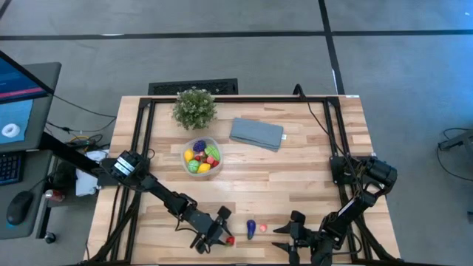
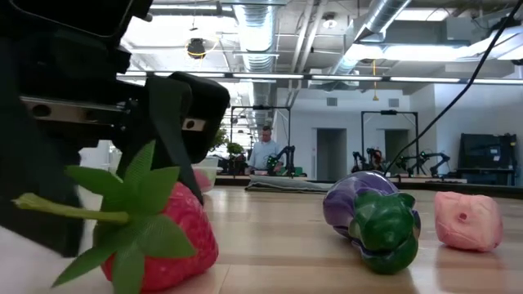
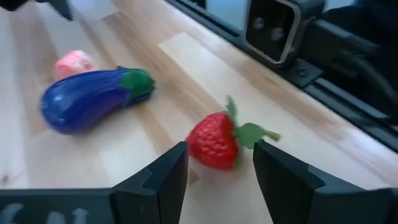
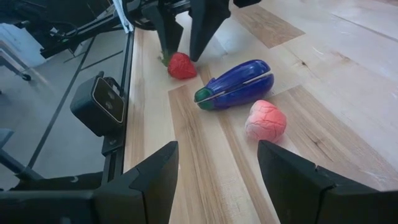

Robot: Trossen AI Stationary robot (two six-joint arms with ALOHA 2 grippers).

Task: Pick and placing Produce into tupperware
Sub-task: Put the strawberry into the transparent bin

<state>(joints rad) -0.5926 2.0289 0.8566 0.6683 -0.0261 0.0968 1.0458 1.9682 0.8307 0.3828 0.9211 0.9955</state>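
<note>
A red strawberry [image 3: 212, 140] with green leaves lies on the table near its near edge. My left gripper [image 3: 217, 152] is open, slanting down, with one fingertip on each side of the strawberry. Right of it lie a purple-blue eggplant [image 1: 251, 227] and a pink piece [image 1: 263, 230]. My right gripper [image 4: 217, 149] is open and holds nothing. It hovers low, right of the pink piece [image 4: 266, 120], and points toward the table's left. The round clear tupperware [image 1: 202, 157] stands mid-table and holds several pieces of produce. My left gripper stands astride the strawberry, which lies on its side on the table. One finger [image 3: 175, 163] is right against the red body [image 3: 193, 144]; I cannot tell whether it touches. The other finger [image 3: 268, 163] stands a little apart, beside the leaves [image 3: 250, 132].
A potted plant [image 1: 194, 107] and a folded grey-blue cloth [image 1: 256, 134] sit at the far side. A small camera [image 4: 99, 102] is mounted on the black rail along the near edge. Bare wood lies between the tupperware and the loose produce.
</note>
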